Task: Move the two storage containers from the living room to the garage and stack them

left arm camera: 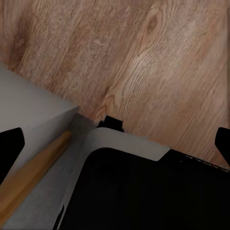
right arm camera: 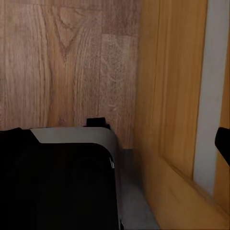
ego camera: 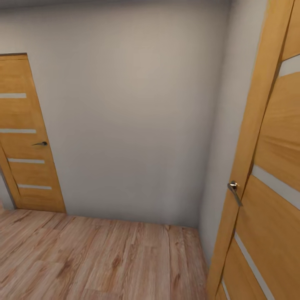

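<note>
A big plain grey wall is filling most of the head view. Under it, a light wood plank floor is spreading out. A wooden door with pale glass slits is standing open very close on the right, and its small metal handle is sticking out. A second wooden door of the same kind is sitting shut far off on the left.

The left end effector is hanging over the plank floor, with the robot's dark base just below it. Its two dark fingertips are sitting far apart, so it is wide and holding nothing.

The right end effector is hanging right beside the open door. Only one fingertip is clear, so I cannot tell how wide it is.
</note>
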### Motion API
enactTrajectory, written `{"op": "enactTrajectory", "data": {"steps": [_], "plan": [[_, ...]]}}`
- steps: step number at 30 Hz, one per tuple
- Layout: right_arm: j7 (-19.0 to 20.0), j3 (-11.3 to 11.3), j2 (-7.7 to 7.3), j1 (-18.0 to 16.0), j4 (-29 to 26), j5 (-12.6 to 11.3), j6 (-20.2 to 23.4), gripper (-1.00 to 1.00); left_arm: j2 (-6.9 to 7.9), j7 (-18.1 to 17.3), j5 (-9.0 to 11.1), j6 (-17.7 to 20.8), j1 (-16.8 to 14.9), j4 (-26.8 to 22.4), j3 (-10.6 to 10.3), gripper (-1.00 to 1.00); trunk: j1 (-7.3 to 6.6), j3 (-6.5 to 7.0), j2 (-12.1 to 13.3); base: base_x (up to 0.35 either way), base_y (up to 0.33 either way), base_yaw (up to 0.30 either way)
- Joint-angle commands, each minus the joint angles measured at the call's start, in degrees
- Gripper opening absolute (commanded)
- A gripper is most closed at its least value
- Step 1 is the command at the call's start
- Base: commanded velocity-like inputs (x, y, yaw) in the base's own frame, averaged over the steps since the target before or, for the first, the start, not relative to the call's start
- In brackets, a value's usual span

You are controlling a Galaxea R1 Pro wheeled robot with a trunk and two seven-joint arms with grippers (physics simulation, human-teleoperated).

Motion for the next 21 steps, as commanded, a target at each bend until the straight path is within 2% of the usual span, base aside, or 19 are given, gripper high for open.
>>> {"op": "enactTrajectory", "data": {"steps": [1, 21], "plan": [[-0.04, 0.48, 0.03, -0.08, 0.18, -0.4, -0.3, 1.0, -0.01, 0.04, 0.01, -0.19, -0.05, 0.05, 0.44, 1.0, 0.04, -0.08, -0.05, 0.319, 0.0, 0.0], [-0.04, 0.59, 0.03, -0.08, 0.18, -0.4, -0.27, 1.0, -0.01, 0.04, 0.01, -0.12, -0.05, 0.03, 0.42, 1.0, 0.04, -0.08, -0.05, 0.319, 0.0, 0.0]]}}
